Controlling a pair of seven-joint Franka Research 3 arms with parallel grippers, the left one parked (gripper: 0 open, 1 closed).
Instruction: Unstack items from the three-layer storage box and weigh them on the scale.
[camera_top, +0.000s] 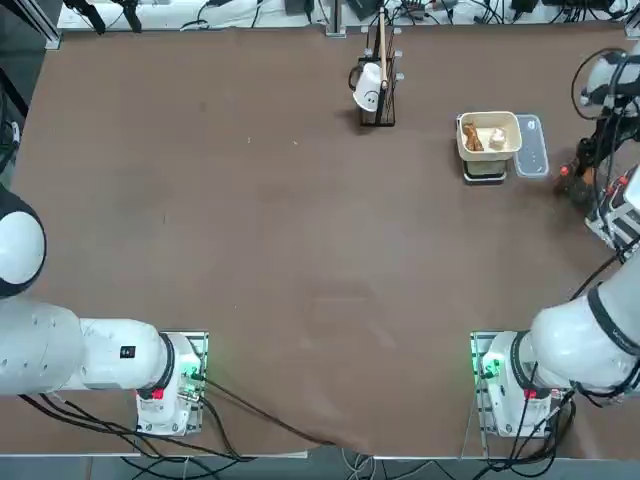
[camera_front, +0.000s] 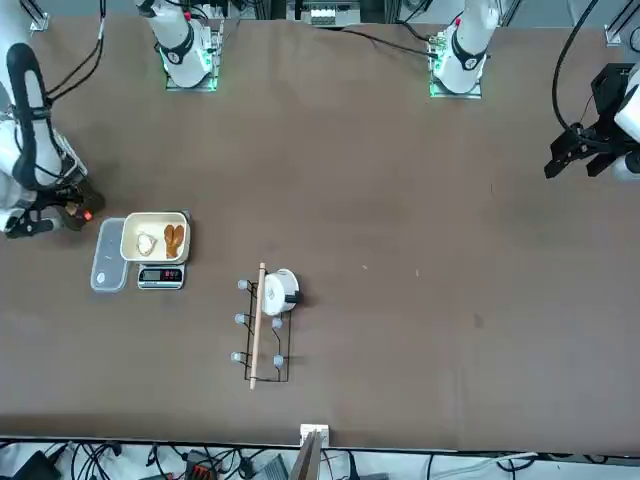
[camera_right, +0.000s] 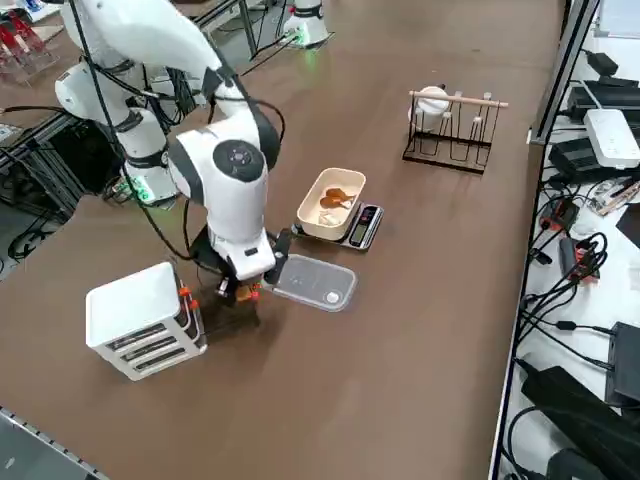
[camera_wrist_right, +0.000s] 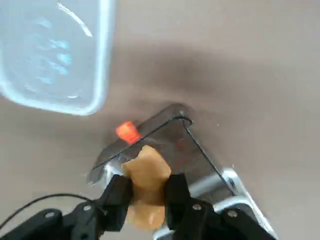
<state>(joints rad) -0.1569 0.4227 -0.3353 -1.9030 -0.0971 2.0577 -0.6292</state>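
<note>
My right gripper (camera_wrist_right: 147, 189) is shut on a tan, orange-brown item (camera_wrist_right: 147, 166), held just above a clear drawer (camera_wrist_right: 197, 150) with an orange knob (camera_wrist_right: 126, 131). In the right side view the gripper (camera_right: 236, 290) hangs low beside the white three-layer storage box (camera_right: 140, 315), between it and a clear lid. The scale (camera_right: 363, 226) carries a cream bowl (camera_right: 308, 222) holding a brown piece (camera_right: 338, 198) and a whitish piece (camera_right: 327, 217). From overhead, the bowl (camera_top: 490, 115) is at the far right, with the gripper (camera_top: 575, 182) to its right.
A clear rectangular plastic container (camera_right: 315, 282) lies flat between the gripper and the scale. A black stand with a white cup (camera_top: 375, 90) sits at the far side of the table. Cables and devices (camera_right: 590, 150) line a bench beyond the table's edge.
</note>
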